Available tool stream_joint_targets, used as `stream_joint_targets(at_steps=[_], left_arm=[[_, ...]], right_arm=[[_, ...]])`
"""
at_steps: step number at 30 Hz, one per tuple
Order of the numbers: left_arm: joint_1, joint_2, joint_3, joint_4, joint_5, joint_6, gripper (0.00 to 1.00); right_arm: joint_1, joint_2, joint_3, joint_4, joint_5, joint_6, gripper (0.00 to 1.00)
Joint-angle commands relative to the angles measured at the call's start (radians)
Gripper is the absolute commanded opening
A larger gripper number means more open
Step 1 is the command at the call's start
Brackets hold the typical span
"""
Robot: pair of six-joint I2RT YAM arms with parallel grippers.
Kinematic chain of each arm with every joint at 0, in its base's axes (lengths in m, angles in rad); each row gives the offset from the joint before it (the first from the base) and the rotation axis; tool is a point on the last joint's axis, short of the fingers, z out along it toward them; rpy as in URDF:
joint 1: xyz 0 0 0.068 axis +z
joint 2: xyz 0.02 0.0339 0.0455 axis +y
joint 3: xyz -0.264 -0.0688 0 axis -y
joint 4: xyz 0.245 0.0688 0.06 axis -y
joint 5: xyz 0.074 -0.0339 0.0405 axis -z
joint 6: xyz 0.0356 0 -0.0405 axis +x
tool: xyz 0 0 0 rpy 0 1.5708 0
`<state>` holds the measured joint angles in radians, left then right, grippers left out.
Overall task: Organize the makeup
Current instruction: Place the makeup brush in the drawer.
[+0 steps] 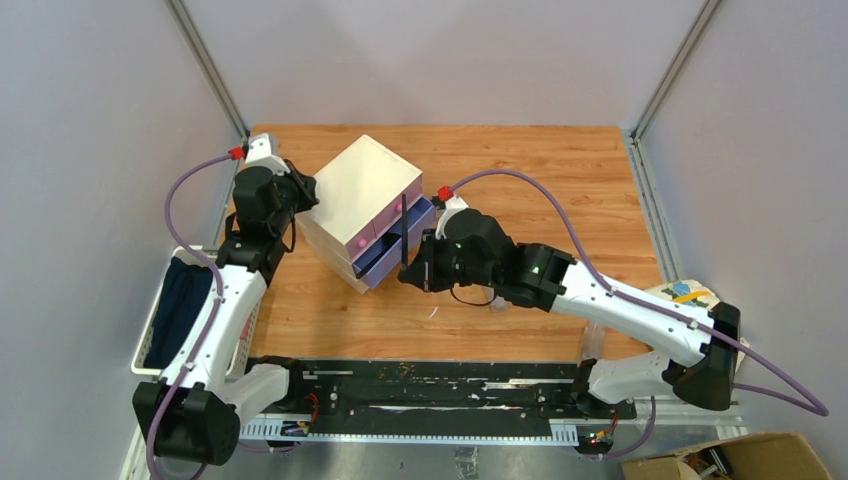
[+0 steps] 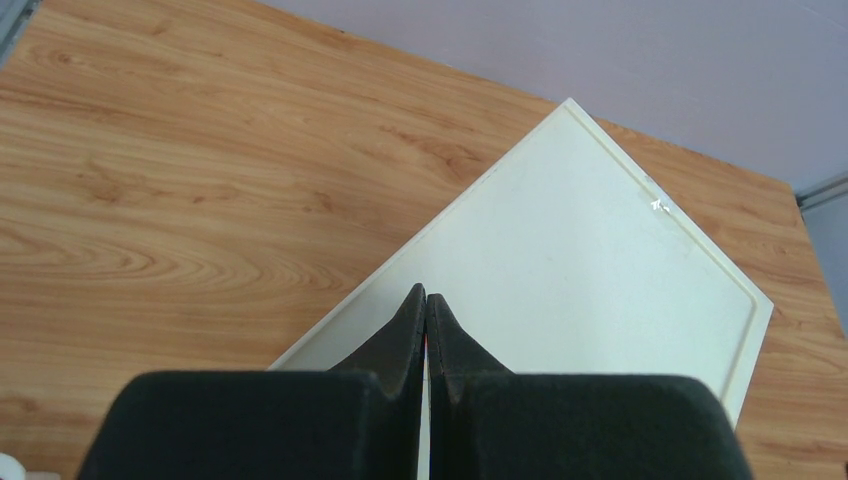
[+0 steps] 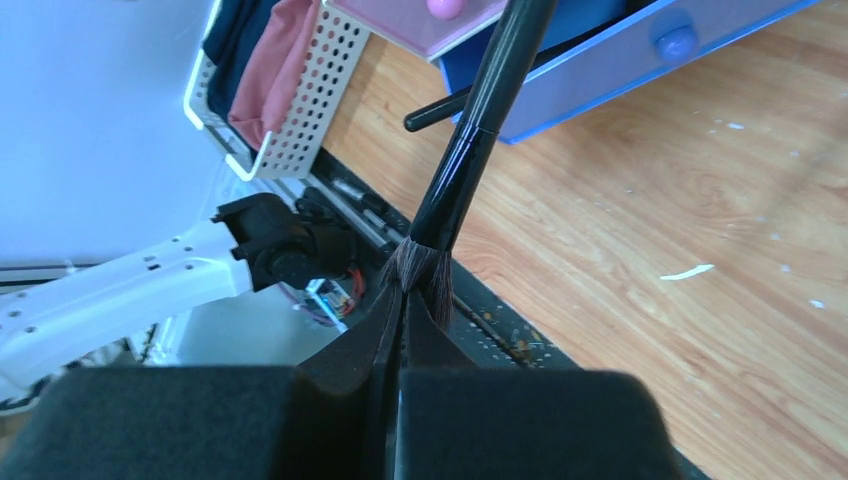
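The right gripper (image 3: 400, 298) pinches a black-handled brush (image 3: 470, 140) by its bristles, handle reaching toward the open blue drawer (image 3: 620, 70) of the box (image 2: 600, 250) near the far-left corner of the bench (image 1: 560, 170). The left gripper (image 2: 426, 305) — closed, empty — sits over the box top. Soft bristles could let the brush slip — or swing wide.

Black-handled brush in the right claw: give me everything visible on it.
The brush is slim, with a glossy black handle, a step partway along, and a tuft of dark grey-brown bristles. The right claw is shut on the bristle end, so the handle points away from it, toward the open blue drawer. From above it reads as a thin dark line over that drawer. Its far tip is cut off in the wrist view; contact with the drawer cannot be told.
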<state>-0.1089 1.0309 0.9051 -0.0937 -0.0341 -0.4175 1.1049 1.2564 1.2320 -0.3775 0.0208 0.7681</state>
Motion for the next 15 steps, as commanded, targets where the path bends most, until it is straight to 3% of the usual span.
stream_joint_targets(at_steps=[1,15], left_arm=[[-0.009,-0.023,0.037,-0.016,-0.004,0.003,0.00],[-0.015,-0.042,0.044,-0.034,-0.012,0.003,0.00]], right_arm=[[-0.051,0.013,-0.016,0.107,-0.110,0.125,0.00],[-0.138,0.105,-0.088,0.363,-0.147,0.601,0.00]])
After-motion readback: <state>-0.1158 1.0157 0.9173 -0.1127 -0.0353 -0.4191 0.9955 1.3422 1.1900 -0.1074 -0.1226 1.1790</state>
